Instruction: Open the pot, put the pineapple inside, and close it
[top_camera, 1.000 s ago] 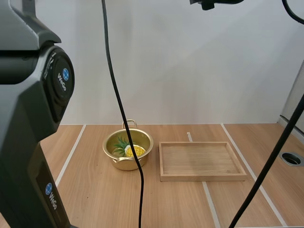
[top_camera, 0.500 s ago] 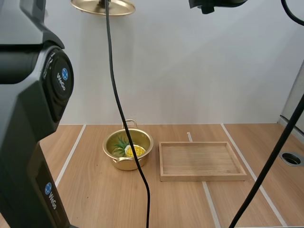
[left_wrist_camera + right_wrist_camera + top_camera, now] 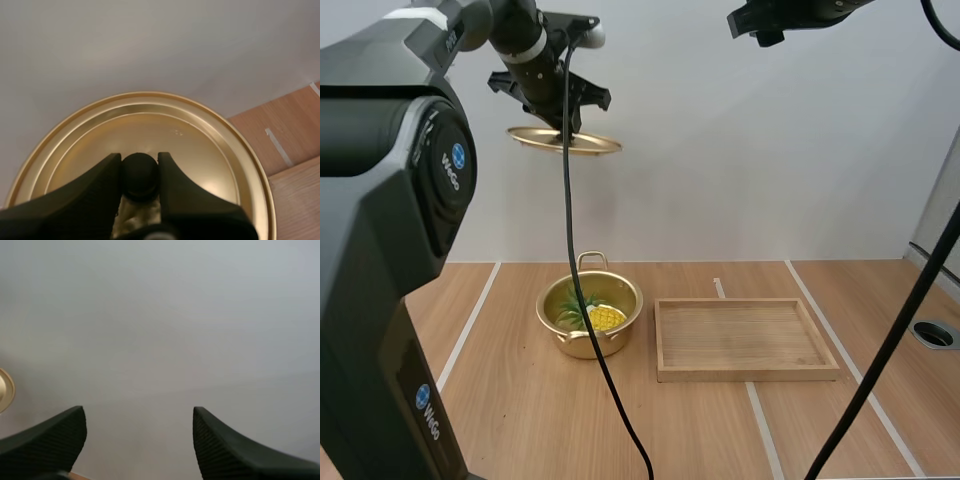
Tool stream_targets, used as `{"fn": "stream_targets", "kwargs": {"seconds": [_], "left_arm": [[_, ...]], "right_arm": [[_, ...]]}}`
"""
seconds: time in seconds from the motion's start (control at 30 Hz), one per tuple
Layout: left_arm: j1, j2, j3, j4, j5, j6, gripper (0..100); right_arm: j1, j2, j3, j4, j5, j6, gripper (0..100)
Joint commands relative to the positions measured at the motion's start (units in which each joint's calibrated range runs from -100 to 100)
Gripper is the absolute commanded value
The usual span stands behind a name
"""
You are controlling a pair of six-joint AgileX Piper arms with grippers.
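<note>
pot lid (image 3: 535,137) hangs high over the table (image 3: 520,420), its black knob (image 3: 140,175) pinched tight between the tips of the left gripper (image 3: 558,122). far below it the open pot (image 3: 582,346) stands on the wood with the pineapple (image 3: 604,318) lying inside. just right of the pot lies the wooden tray (image 3: 745,374). the right gripper (image 3: 138,412) is high on the right, fingers spread wide, holding nothing.

1 gold pot (image 3: 549,312), 1 gold lid (image 3: 564,141), 1 pineapple (image 3: 603,317), 1 wooden tray (image 3: 748,374), 1 surface (image 3: 520,420). 2 claws: left claw (image 3: 140,175), right claw (image 3: 138,414).
</note>
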Motion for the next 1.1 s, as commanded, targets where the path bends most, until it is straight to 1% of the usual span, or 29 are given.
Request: {"fn": "stream_targets", "kwargs": {"seconds": [0.0,0.17,0.27,0.5,0.6,0.9,1.07], "left_arm": [[-0.05,-0.14,5.27,-2.36,-0.39,2.69,0],[-0.05,-0.14,14.95,-4.84,0.00,5.41,0],[-0.05,-0.14,20.26,-5.87,-1.90,6.82,0],[-0.05,-0.14,31.41,-12.43,-9.55,11.57,0],[-0.05,-0.14,35.27,-14.17,-12.38,13.62,0],[-0.05,-0.14,41.39,-14.57,-20.72,17.65,0],[-0.05,-0.14,45.49,-14.57,-25.44,19.09,0]], "right_arm": [[-0.23,-0.44,-0.44,-2.30,0.05,1.24,100],[-0.23,-0.44,-0.44,-2.26,0.12,1.47,100],[-0.23,-0.44,-0.44,-2.26,1.37,1.47,100],[-0.23,-0.44,-0.44,-2.26,3.56,1.47,100],[-0.23,-0.44,-0.44,-2.80,3.55,1.47,100],[-0.23,-0.44,-0.44,-3.91,3.55,1.47,100],[-0.23,-0.44,-0.44,-4.45,3.55,2.64,100]]}}
